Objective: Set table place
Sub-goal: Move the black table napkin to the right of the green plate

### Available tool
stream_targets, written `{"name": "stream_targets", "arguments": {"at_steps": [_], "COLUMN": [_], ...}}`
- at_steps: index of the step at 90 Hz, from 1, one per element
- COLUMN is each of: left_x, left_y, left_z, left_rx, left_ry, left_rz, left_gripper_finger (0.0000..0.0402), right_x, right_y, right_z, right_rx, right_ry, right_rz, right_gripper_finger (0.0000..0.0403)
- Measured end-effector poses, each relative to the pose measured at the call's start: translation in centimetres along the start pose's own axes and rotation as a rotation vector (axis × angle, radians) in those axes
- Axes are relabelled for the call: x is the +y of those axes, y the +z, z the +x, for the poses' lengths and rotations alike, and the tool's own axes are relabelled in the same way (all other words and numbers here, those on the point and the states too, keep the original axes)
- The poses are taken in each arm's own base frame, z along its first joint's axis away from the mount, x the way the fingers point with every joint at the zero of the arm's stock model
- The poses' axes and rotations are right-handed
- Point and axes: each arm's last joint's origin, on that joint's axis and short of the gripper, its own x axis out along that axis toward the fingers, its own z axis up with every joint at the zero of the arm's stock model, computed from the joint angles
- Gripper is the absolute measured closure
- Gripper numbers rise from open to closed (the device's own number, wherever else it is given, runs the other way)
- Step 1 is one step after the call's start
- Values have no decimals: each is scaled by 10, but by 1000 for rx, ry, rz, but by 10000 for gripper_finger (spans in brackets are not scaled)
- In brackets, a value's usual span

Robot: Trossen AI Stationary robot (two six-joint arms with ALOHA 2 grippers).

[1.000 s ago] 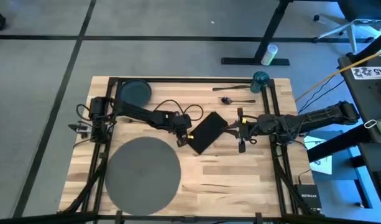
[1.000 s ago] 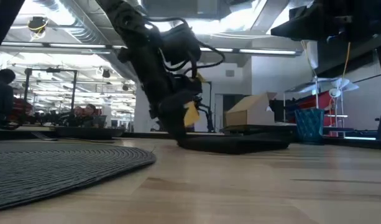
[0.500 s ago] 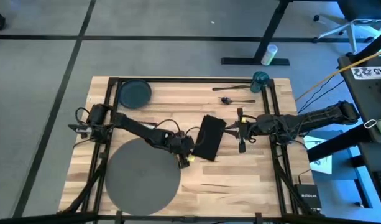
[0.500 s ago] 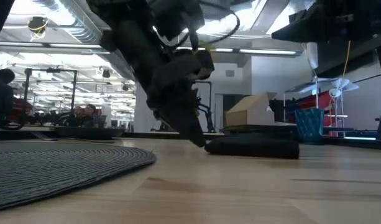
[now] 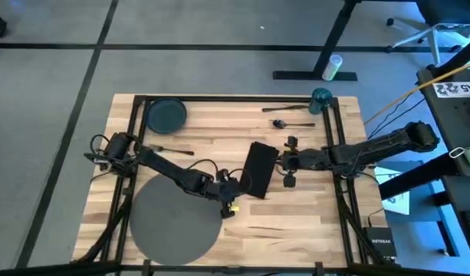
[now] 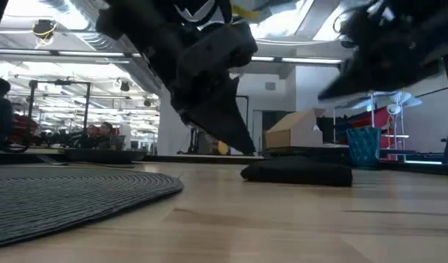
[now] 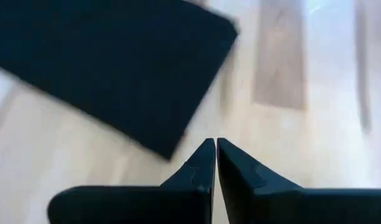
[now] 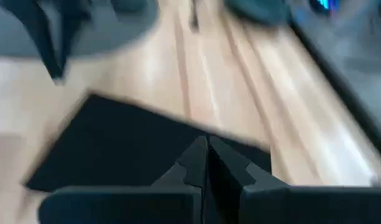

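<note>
Napkin [image 5: 258, 169]: turned from a diagonal lie to nearly upright, long side running 12 to 6 o'clock.
Left gripper [image 5: 233, 184]: fingers together, drawn off the napkin toward 7 o'clock, now at the placemat's [image 5: 175, 215] 2 o'clock edge.
Right gripper [image 5: 279, 160]: advanced toward 9 o'clock, now at the napkin's 3 o'clock edge.

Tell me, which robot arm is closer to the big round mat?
The left one. Its pincer hangs shut between the grey mat and the black napkin; the right pincer waits beyond the napkin.
</note>
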Motion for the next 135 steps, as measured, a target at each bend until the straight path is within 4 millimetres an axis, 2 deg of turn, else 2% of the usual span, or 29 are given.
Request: {"name": "stream_targets", "arguments": {"at_steps": [15,40,72,84,110,135], "left_x": [18,59,97,101,103,103], "left_y": [12,24,33,33,34,35], "left_z": [-1,9,16,17,17,17], "left_rx": [50,80,96,98,95,95], "left_ry": [118,199,221,224,223,223], "left_rz": [-46,-109,-113,-103,-75,-75], "left_gripper_finger": [402,402,402,402,402,402], "right_x": [1,-3,-27,-33,-42,-52], "right_y": [-12,-34,-42,-46,-55,-44], "right_z": [7,3,9,18,54,75], "right_rx": [117,317,418,457,462,387], "right_ry": [-63,-165,-244,-236,-194,-174], "right_rz": [61,129,217,228,241,243], "right_gripper_finger": [403,403,403,403,403,403]}}
